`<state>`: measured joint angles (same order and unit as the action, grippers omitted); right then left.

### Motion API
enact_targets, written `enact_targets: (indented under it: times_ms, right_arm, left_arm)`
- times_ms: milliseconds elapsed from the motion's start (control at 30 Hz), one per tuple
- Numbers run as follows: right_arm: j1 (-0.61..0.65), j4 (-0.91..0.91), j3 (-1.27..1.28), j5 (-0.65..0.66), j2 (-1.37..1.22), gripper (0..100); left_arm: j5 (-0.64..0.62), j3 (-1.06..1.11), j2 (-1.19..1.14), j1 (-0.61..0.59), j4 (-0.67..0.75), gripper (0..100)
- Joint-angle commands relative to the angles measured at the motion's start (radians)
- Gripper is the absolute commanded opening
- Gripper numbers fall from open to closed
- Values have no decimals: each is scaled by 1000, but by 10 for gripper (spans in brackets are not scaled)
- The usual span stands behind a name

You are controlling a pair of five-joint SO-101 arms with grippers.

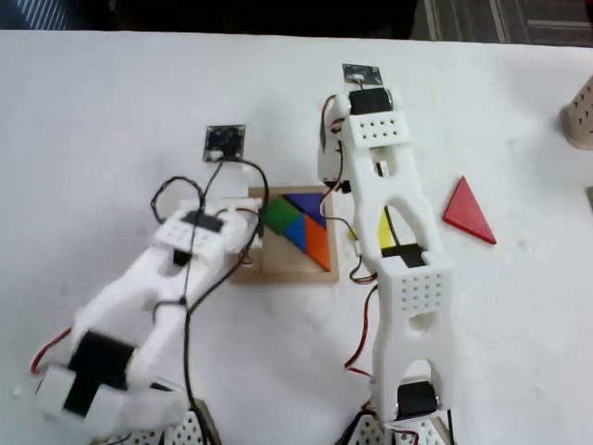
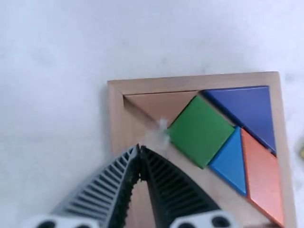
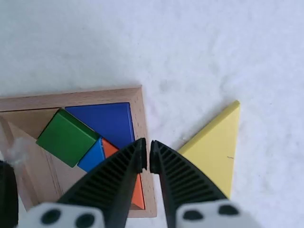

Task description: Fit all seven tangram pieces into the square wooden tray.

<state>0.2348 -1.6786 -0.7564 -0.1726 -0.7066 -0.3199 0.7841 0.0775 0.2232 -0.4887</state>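
**Q:** Tray (image 1: 278, 267): where does it lie?
**A:** At mid-counter (image 1: 111, 120), between the two arms. Part of its floor is bare.

**Q:** And each end effector?
**A:** Left end effector (image 2: 139, 151): fingers together, empty, over the bare part of the tray. Right end effector (image 3: 147, 146): fingers all but together, empty, over the tray's rim.

**Q:** The pieces, large to small?
**A:** Red triangle (image 1: 467, 214): on the counter, well apart from the tray. Yellow triangle (image 3: 216, 149): on the counter, just beside the rim. Blue triangle (image 2: 247, 109), orange piece (image 2: 261, 175), green square (image 2: 200, 130) and light-blue triangle (image 2: 230, 159): seated in the tray, edge to edge.

**Q:** How should a loose piece handle?
**A:** Probably light, stiff and smooth, lying flat, so a nudge would slide it rather than lift it. A triangle has no parallel sides, so a pinch may squeeze it out. It is best taken low against the counter, across its narrower end, with the fingers spread first.
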Motion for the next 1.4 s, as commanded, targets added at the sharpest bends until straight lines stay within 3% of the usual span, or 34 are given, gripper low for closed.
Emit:
enact_targets:
  times_ms: [0,133,300,600,933,1367]
  right_arm:
    - [-2,10,-12,15,16,18]
    - [-2,10,-12,15,16,18]
    - [-2,10,-12,15,16,18]
    - [-5,10,-12,15,18,18]
    - [-22,8,-20,15,25,18]
    - [-25,2,-38,17,24,18]
  left_arm:
    - [-5,115,255,73,32,22]
    - [-12,253,378,139,189,22]
    - [-14,219,280,140,275,22]
    - [-6,20,53,104,18,22]
    - [-6,-190,-189,108,-72,23]
    - [-5,-279,-269,122,-81,23]
